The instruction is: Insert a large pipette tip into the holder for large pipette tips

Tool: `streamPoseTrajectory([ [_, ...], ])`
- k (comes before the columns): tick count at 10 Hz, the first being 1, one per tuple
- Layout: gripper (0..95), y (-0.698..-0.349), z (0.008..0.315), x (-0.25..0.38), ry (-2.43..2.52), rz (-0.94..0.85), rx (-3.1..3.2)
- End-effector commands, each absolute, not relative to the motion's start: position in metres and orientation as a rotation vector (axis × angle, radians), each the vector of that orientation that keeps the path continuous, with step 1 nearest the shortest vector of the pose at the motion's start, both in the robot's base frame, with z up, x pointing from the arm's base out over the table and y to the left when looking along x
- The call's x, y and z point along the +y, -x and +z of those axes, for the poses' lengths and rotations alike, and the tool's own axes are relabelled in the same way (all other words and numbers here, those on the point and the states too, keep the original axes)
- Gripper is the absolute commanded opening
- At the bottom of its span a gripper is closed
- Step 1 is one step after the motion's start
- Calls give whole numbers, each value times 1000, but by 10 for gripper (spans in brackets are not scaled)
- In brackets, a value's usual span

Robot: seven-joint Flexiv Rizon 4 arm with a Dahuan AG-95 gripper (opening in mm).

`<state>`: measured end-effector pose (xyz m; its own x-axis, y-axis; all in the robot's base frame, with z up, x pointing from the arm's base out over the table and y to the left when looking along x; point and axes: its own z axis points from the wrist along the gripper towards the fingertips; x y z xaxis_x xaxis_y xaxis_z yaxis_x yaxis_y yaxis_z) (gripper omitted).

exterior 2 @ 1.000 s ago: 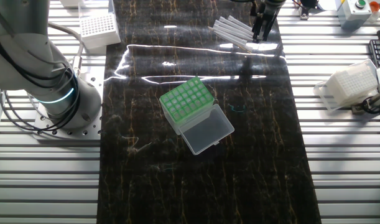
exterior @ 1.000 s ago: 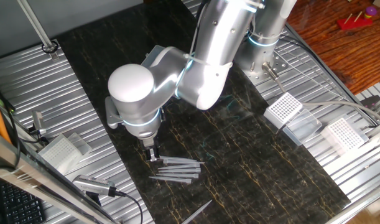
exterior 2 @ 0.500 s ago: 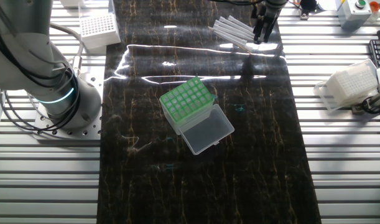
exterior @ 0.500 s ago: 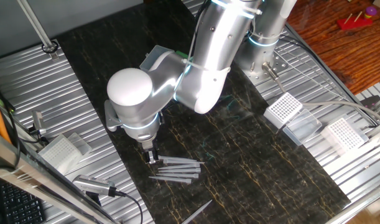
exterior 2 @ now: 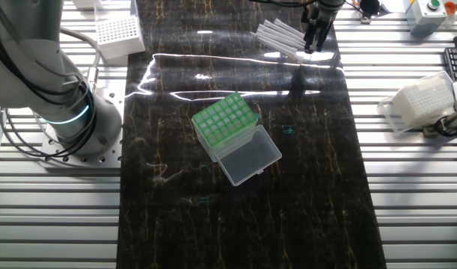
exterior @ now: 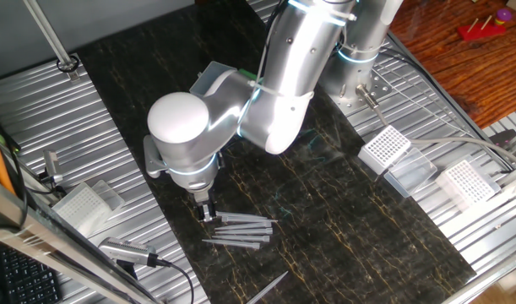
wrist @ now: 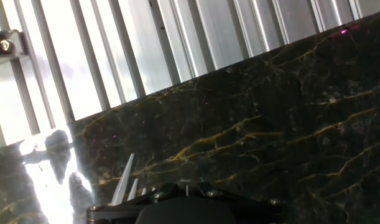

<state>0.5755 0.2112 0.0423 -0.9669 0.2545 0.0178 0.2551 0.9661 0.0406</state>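
You're hovering the hand [exterior: 208, 212] at the wide ends of the loose pipette tips [exterior: 241, 230] lying lower centre on the counter [exterior: 342, 211], positioning for a pick. Can't tell whether the fingers are open or gripping. The green-topped holder [exterior 2: 225, 123] is sitting mid-frame, lid open, well apart.

Bare marble mat [exterior 2: 303, 194] around green-topped holder [exterior 2: 227, 123]

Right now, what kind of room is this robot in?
Probably a science lab workbench. The robot gripper is down at a pile of pipette tips, a green-topped tip holder stands with its lid open, and white-grid tip racks sit on the metal table.
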Motion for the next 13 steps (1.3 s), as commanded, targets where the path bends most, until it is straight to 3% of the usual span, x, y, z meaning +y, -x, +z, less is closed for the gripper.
streamPoseTrajectory([
  [1,190,-576,41,211,403,-66,-3104],
  [13,190,-573,19,210,403,-63,-3108],
])
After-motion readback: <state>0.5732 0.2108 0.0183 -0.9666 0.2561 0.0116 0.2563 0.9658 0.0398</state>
